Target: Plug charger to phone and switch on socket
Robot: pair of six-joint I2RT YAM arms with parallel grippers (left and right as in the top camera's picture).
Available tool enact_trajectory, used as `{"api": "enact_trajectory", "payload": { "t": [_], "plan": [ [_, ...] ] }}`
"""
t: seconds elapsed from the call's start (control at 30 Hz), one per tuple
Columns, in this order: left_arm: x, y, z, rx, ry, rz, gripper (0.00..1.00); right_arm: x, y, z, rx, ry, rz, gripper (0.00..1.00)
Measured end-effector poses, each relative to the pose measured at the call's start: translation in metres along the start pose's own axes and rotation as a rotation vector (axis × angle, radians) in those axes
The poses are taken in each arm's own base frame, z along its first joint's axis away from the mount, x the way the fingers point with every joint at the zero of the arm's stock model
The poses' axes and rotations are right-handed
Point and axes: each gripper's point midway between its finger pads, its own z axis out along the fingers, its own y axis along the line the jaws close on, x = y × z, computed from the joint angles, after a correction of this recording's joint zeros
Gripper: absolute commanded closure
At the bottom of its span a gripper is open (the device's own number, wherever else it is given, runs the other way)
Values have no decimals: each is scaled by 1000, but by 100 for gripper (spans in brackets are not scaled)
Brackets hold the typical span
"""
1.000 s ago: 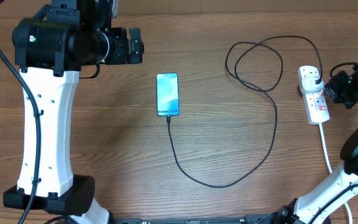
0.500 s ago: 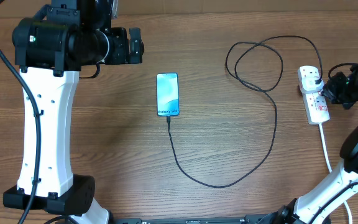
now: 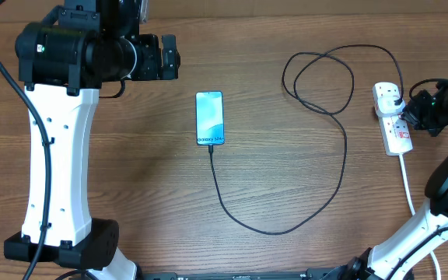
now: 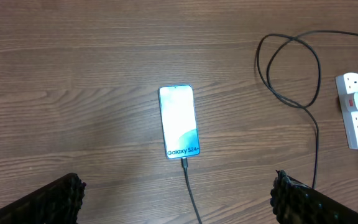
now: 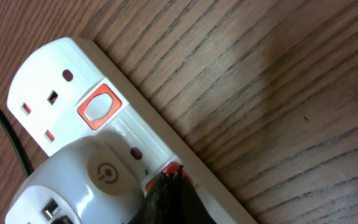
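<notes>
Overhead: a slim blue-screened smartphone (image 3: 210,117) lies mid-way across the brown wooden table (image 3: 131,194). A thin black charger cable (image 3: 345,155) loops from its near end to the white plastic power strip (image 3: 395,132) at the right edge, where the right gripper (image 3: 407,113) meets it. The left gripper (image 3: 173,56) hangs well apart.

Left wrist: its fingers are spread wide and empty above the phone, whose connector looks seated.

Right wrist: the tips, pressed together, touch a small red rocker switch (image 5: 171,167) beside a white adapter (image 5: 79,186). The strip is likely light, rigid and prone to sliding, so a straight downward press on the rocker suits it better than any side push.
</notes>
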Motion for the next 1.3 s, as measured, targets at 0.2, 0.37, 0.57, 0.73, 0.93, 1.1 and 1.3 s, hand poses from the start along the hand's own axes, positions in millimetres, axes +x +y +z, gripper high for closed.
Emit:
{"api": "enact_trajectory", "payload": {
  "t": [0.2,0.37,0.57,0.73,0.93,1.1,1.3],
  "plan": [
    [0,0,0,0,0,0,0,0,0,0,0,1,-7,96],
    [0,0,0,0,0,0,0,0,0,0,1,0,-32,96],
    [0,0,0,0,0,0,0,-2,1,0,-2,-5,-48,96],
    [0,0,0,0,0,0,0,-2,1,0,-2,-7,-53,96],
    [0,0,0,0,0,0,0,-4,1,3,-3,-7,-55,96],
    [0,0,0,0,0,0,0,-4,6,6,4,-9,-72,96],
    [0,0,0,0,0,0,0,-2,7,6,37,-3,-83,96]
  ]
}}
